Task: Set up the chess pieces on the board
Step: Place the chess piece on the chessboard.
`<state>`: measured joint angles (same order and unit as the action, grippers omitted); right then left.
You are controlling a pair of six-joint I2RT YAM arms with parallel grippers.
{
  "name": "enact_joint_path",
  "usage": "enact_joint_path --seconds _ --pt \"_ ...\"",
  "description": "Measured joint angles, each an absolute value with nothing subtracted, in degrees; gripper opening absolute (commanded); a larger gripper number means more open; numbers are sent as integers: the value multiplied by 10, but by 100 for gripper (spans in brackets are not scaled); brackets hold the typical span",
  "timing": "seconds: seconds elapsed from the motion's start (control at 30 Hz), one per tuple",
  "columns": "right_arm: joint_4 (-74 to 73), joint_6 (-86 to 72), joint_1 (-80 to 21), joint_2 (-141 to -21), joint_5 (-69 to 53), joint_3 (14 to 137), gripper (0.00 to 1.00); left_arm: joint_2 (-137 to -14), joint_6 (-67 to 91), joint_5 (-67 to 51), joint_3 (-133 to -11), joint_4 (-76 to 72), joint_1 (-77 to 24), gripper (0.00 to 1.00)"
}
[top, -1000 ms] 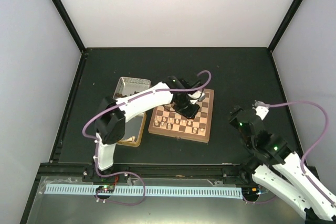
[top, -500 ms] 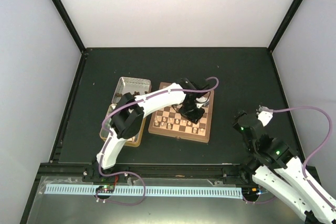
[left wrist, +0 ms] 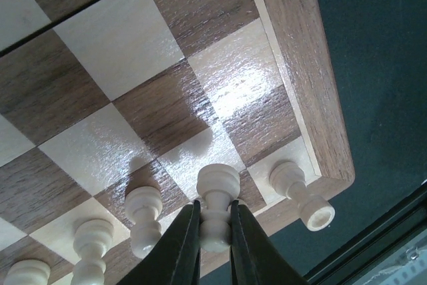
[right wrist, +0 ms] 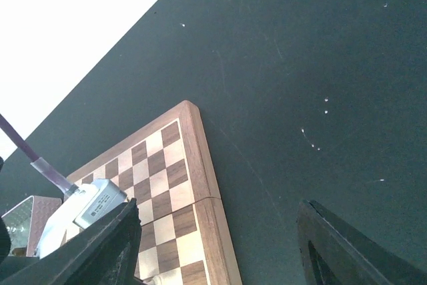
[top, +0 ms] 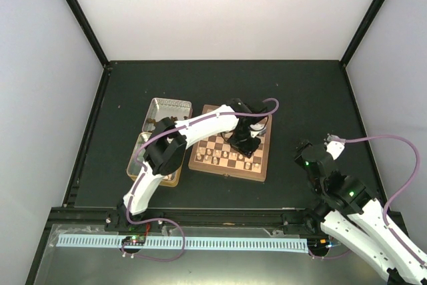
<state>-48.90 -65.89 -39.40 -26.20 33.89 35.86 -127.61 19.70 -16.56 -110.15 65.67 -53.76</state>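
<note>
Left wrist view: my left gripper (left wrist: pixel 215 217) is pinched shut on the stem of a pale cream chess piece (left wrist: pixel 218 183). It holds the piece upright, low over the squares by a corner of the chessboard (left wrist: pixel 303 91) and in line with a row of other cream pieces (left wrist: pixel 143 221). I cannot tell whether its base touches the wood. I judge the narrow pinch lets the fingers slip between neighbours without knocking them. A rook stands upright on the corner square with its top turned toward the lens and needs no righting. From the top external view I take that corner to be the board's near right. The silver tin trays (top: pixel 168 107) sit just left of the board. My right gripper (right wrist: pixel 217 231) hangs wide open and empty over the dark table (right wrist: pixel 300 65) right of the board, out of the left arm's way.
</note>
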Motion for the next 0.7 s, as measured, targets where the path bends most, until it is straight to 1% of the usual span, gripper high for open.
enact_joint_path --seconds 0.27,0.47,0.7 --pt "-488 -659 -394 -262 339 359 65 -1289 198 -160 -1106 668 -538 14" --pt "-489 -659 -394 -262 339 359 65 -1290 200 -159 -1107 673 -538 18" --pt "-489 -659 -394 -262 338 359 65 -1291 200 -164 -1112 672 -538 17"
